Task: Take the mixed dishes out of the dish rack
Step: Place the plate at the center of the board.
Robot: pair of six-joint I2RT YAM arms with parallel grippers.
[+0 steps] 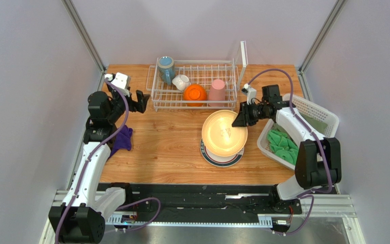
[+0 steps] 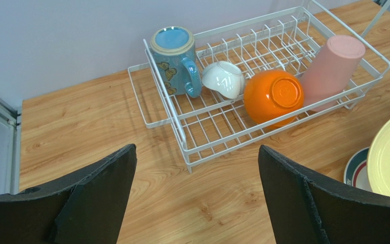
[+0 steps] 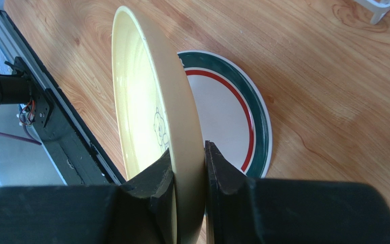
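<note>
1. Dish rack (image 1: 202, 68): the white wire frame stands at the far middle of the table (image 1: 166, 147), with its tall panel at the right end. Four dishes are inside it. The left gripper (image 1: 142, 101) hovers just off its left end with jaws spread wide and nothing between them.
2. The cream-yellow plate (image 1: 224, 133) is out of the rack, held tilted over the dark-rimmed plate. The right gripper (image 3: 188, 168) has its jaws closed on the rim, one finger on each face. The plate looks stiff, glazed and breakable. With a hold only at the rim, most of its weight hangs free, so it may swing or slip. Whether its lower edge touches the plate beneath cannot be told.
3. The dark-rimmed plate (image 1: 221, 160) lies flat on the table, nearer than the rack and just left of the white lattice basket (image 1: 324, 117).
4. The pink tumbler (image 2: 329, 71) leans mouth down at the right end of the rack, just beside the orange bowl. It is probably light and smooth, so a hold across the body suits it.
5. The blue mug (image 2: 174, 61) appears to stand inverted in the far left corner. It looks heavier and hard, and the handle or the wall offers a hold.
6. The orange bowl (image 2: 273, 96) is tipped with its base toward the near side. It is likely slippery, so the rim is the best place to pinch.
7. The small white bowl (image 2: 223, 79) is tipped between mug and orange bowl. It looks fragile, and a gentle hold on the rim suits it.
</note>
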